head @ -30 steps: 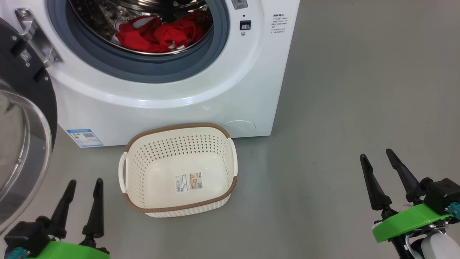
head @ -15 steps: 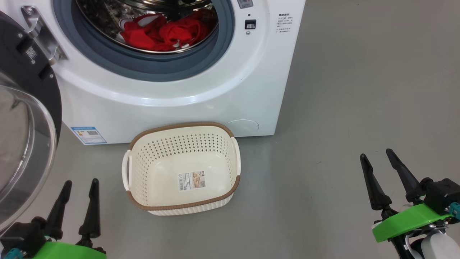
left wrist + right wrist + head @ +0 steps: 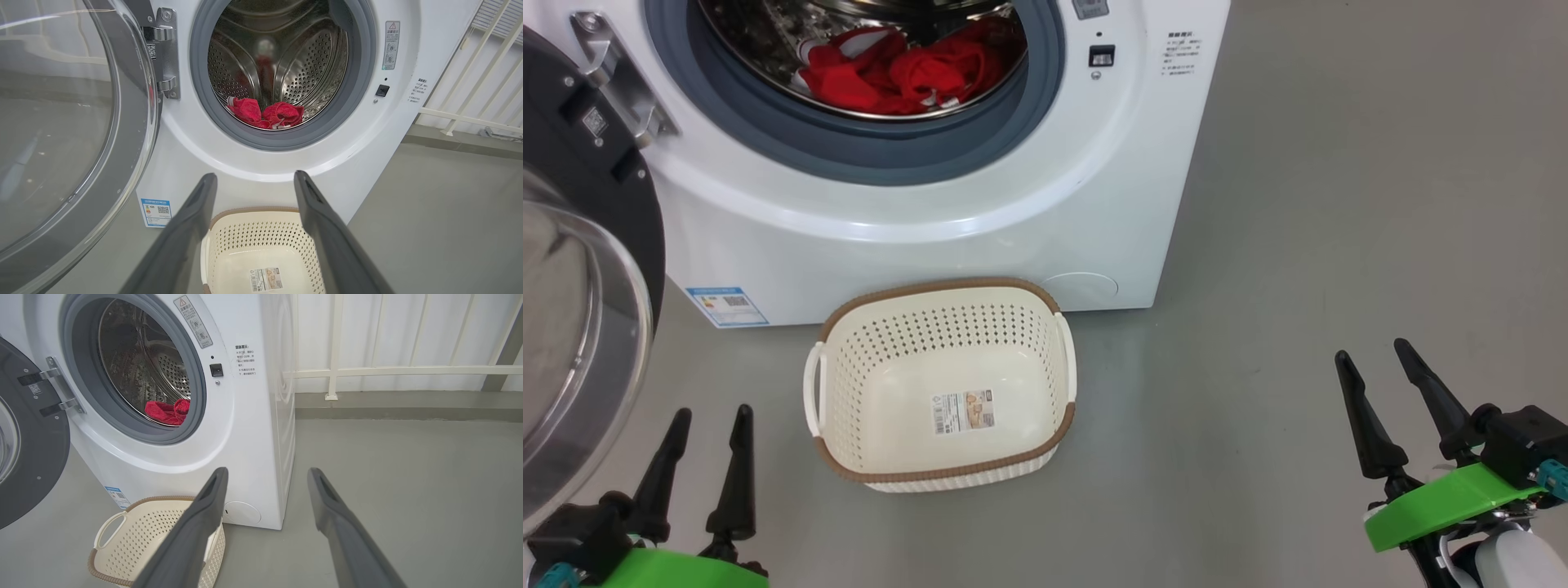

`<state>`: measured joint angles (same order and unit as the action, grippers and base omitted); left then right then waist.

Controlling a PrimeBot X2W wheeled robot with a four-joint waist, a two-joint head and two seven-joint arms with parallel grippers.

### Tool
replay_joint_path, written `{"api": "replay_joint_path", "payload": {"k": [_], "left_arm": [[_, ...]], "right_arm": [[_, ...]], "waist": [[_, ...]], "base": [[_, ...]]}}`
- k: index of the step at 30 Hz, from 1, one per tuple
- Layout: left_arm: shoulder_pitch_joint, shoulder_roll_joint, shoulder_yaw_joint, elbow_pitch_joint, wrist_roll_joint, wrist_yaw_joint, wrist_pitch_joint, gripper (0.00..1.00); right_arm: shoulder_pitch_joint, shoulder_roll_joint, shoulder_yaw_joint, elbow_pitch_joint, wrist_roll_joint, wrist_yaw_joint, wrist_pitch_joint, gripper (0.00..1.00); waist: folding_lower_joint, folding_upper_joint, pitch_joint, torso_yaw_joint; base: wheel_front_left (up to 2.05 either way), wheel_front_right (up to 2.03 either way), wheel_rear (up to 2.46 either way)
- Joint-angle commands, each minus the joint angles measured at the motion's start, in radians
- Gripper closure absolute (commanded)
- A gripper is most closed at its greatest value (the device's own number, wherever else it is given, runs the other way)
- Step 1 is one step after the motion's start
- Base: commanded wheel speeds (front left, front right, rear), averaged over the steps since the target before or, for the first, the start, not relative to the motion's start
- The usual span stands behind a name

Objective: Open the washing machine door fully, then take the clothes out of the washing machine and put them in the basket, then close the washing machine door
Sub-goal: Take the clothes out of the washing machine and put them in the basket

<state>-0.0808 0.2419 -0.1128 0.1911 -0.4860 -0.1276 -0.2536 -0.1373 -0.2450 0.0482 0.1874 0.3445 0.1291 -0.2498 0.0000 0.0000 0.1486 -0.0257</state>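
Note:
The white washing machine (image 3: pixel 980 204) stands ahead with its door (image 3: pixel 580 327) swung wide open to the left, black ring and clear glass bowl facing me. Red clothes (image 3: pixel 898 77) lie at the bottom of the steel drum, also seen as clothes (image 3: pixel 265 114) and clothes (image 3: pixel 165 411). The cream basket (image 3: pixel 941 469) sits empty on the floor just in front of the machine. My left gripper (image 3: pixel 709 415) hovers open at the lower left, near the door. My right gripper (image 3: pixel 1372 353) is open at the lower right, over bare floor.
Grey floor (image 3: pixel 1339 204) stretches to the right of the machine. A white railing (image 3: pixel 388 370) and a low kerb run along the back wall beyond the machine's right side.
The whole head view has shifted slightly, so the machine and basket sit a little further right. Both grippers stay open.

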Motion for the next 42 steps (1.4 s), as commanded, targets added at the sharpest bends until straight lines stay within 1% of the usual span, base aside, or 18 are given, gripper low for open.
{"api": "replay_joint_path", "payload": {"k": [1, 10, 15, 25, 31, 33, 34, 38, 42], "left_arm": [[-0.023, 0.03, 0.033, -0.027, -0.003, -0.003, -0.008, 0.0], [-0.038, 0.041, 0.031, -0.035, -0.005, -0.003, -0.008, 0.0], [-0.045, 0.039, 0.041, -0.022, 0.012, -0.003, -0.008, 0.0], [-0.063, 0.02, 0.039, -0.007, 0.032, -0.003, -0.008, 0.0], [-0.112, 0.009, -0.002, 0.032, 0.035, -0.003, -0.008, 0.0], [-0.154, 0.008, -0.029, 0.056, 0.036, -0.003, -0.008, 0.0], [-0.208, 0.003, -0.05, 0.09, 0.038, -0.003, -0.008, 0.0], [-0.335, -0.009, -0.107, 0.168, 0.04, -0.003, -0.008, 0.0], [-0.485, -0.024, -0.159, 0.286, 0.038, -0.003, 0.012, 0.0]], "right_arm": [[-0.003, -0.01, 0.021, -0.027, -0.014, 0.002, -0.012, 0.0], [-0.012, -0.003, 0.022, -0.029, -0.017, 0.002, -0.012, 0.0], [-0.017, 0.002, 0.023, -0.028, -0.018, 0.002, -0.012, 0.0], [-0.027, 0.011, 0.029, -0.028, -0.019, 0.002, -0.012, 0.0], [-0.042, 0.016, 0.032, -0.03, -0.022, 0.002, -0.012, 0.0], [-0.049, 0.022, 0.035, -0.031, -0.024, 0.002, -0.012, 0.0], [-0.058, 0.028, 0.039, -0.03, -0.026, 0.002, -0.012, 0.0], [-0.079, 0.041, 0.054, -0.03, -0.031, 0.002, -0.012, 0.0], [-0.104, 0.054, 0.071, -0.03, -0.033, 0.002, -0.012, 0.0]], "waist": [[0.0, 0.0, 0.001, 0.0], [0.0, 0.0, 0.018, -0.001], [0.0, 0.0, 0.025, -0.001], [0.0, 0.0, 0.037, 0.0], [0.0, 0.0, 0.06, 0.001], [0.0, 0.0, 0.072, 0.0], [0.0, 0.0, 0.085, -0.002], [0.0, 0.0, 0.114, -0.014], [0.0, 0.0, 0.147, -0.034]], "base": [[1.22, -1.45, 0.23], [1.46, -1.62, 0.16], [1.08, -1.08, 0.0], [0.2, -0.2, 0.0], [0.0, 0.0, 0.0], [0.0, 0.0, 0.0], [0.0, 0.0, 0.0], [0.0, 0.0, 0.0], [0.0, 0.0, 0.0]]}}
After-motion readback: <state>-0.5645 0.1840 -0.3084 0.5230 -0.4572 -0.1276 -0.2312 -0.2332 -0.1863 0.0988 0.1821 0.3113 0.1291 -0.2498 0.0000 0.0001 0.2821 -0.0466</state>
